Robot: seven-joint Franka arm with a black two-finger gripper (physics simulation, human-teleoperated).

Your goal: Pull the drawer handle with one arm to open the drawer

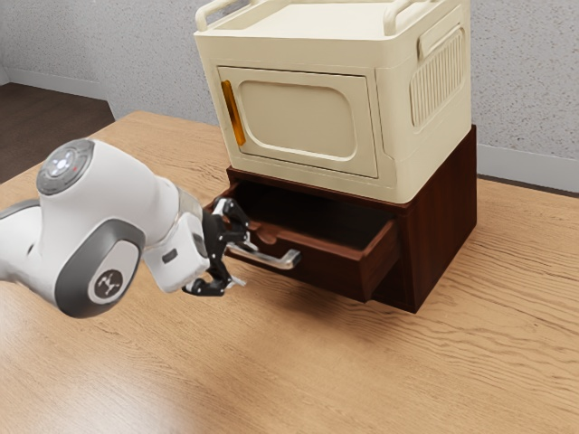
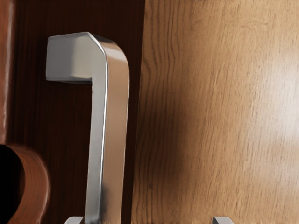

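Plainly, the drawer is standing partway out of the dark wooden cabinet, which is sitting near the wall-side edge of the table and carrying a cream cabinet. Jutting from the drawer's front, the metal handle is running in between the jaws of the gripper, toward the exterior view's left. Those jaws are standing wide apart and clasping nothing, one lying close beside the bar, the other well away from it.
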